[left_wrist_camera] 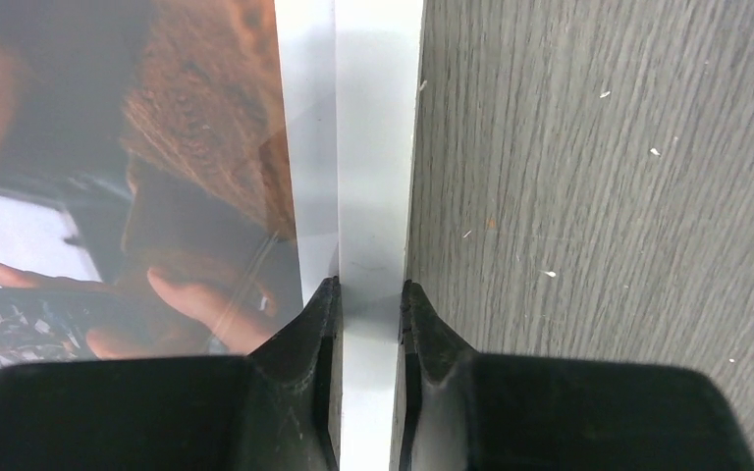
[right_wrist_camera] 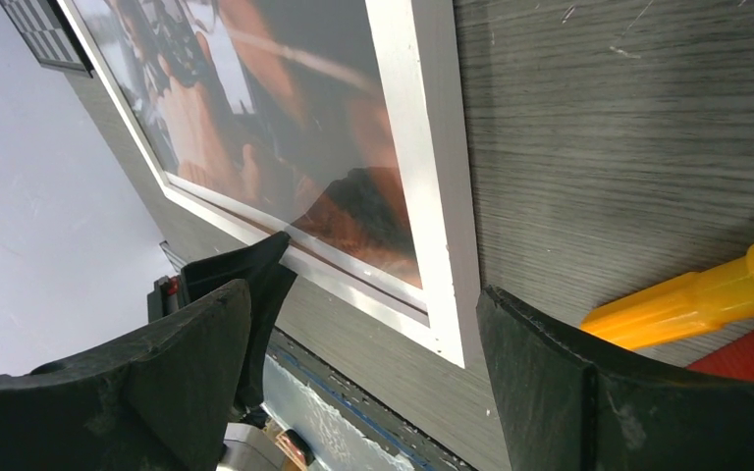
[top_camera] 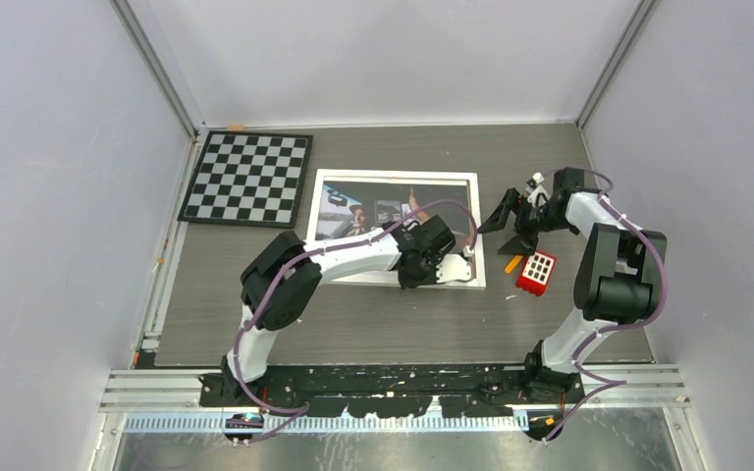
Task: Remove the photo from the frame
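Nearest the left wrist camera, the left gripper (left_wrist_camera: 368, 289) is closed on the white border of the frame (left_wrist_camera: 373, 147). One black finger (left_wrist_camera: 304, 334) is on the photo side and the other is on the side of the table (left_wrist_camera: 599, 196), with both tips against the strip.

The frame lies flat and face up at the middle of the grey wood-grain table. Its white border runs all round the photo (top_camera: 373, 206), which sits inside it. The print shows people in a car interior, with orange-tan skin, a hand with a ring on one finger, and dark and bluish areas. Its surface has a pale sheen.

From above, the left arm (top_camera: 285, 280) folds at its elbow and stretches toward 3 o'clock along the frame's near edge. It covers part of the print and grips the frame at about 6 o'clock.

The right arm (top_camera: 614, 270) rises toward 12 o'clock, then bends its wrist toward 9 o'clock. The right gripper (top_camera: 511, 224) has its jaws wide apart, holds nothing, and is near the frame's right edge but clear of it.

A black-and-white checkerboard (top_camera: 247, 179) lies at 10 o'clock of the frame. A red block (top_camera: 537, 273) with a white grid on top and an orange peg (top_camera: 513, 263) lie at about 4 o'clock, just below the right gripper.
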`<state>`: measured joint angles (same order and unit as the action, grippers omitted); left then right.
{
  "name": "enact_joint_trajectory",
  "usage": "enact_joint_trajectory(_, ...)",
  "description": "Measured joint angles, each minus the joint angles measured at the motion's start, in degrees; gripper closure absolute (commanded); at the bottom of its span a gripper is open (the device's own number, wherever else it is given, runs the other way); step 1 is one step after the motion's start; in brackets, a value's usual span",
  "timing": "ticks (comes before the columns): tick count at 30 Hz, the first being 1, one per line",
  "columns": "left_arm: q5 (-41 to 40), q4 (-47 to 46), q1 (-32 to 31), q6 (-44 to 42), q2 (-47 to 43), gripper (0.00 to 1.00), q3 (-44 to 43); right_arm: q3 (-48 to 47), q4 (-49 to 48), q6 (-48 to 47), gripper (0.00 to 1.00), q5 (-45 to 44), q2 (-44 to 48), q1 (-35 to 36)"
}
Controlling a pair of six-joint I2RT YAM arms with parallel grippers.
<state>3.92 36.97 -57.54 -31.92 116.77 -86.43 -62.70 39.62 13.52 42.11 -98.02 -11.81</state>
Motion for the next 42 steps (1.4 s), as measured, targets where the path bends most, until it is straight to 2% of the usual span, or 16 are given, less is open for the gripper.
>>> enact_joint_trajectory(11, 3.93, 2.58, 1.36, 1.86, -3.89, 1.00, -0.66, 3.74, -2.03, 0.13, 0.12, 2.43, -3.17, 0.04)
enact_joint_trajectory(16, 6.23, 3.67, 2.03, 3.26, -6.03, 1.00, -0.74, 5.70, -4.87, 1.73, 0.18, 5.66, -5.42, 0.83)
enact_joint_trajectory(22, 7.85, 4.07, 2.60, 4.07, -7.80, 1.00, -0.74, 5.86, -9.31, 6.03, 0.36, 10.73, -6.27, 3.63)
enact_joint_trajectory(28, 7.85, 4.44, 3.28, 4.63, -8.87, 0.99, -0.74, 6.34, -12.68, 10.95, 0.70, 13.53, -6.34, 4.00)
enact_joint_trajectory(29, 7.61, 4.44, 3.30, 4.76, -9.22, 0.96, -0.74, 6.60, -13.22, 11.52, 0.75, 14.14, -6.23, 3.80)
enact_joint_trajectory(30, 7.37, 4.46, 3.30, 4.81, -9.64, 0.87, -0.74, 7.10, -14.32, 11.54, 0.81, 14.67, -5.92, 3.72)
enact_joint_trajectory(32, 6.49, 4.57, 3.34, 4.81, -11.10, 0.54, -0.74, 7.65, -15.61, 12.68, 0.93, 15.37, -5.03, 3.72)
enact_joint_trajectory(34, 5.14, 4.26, 3.34, 4.68, -13.18, 0.35, -0.15, 7.89, -15.58, 14.64, 0.99, 15.34, -3.98, 3.72)
enact_joint_trajectory(36, 3.28, 2.34, 3.34, 4.44, -16.41, 0.25, 1.84, 8.13, -15.32, 16.48, 1.00, 15.43, -2.97, 3.76)
enact_joint_trajectory(38, 1.75, 0.07, 3.34, 3.85, -21.29, 0.19, 5.42, 8.48, -15.10, 17.90, 0.99, 15.45, -1.92, 3.93)
enact_joint_trajectory(42, -1.27, -3.43, 2.82, 1.03, -29.83, 0.17, 12.85, 9.01, -15.02, 20.24, 0.99, 15.56, -0.57, 4.09)
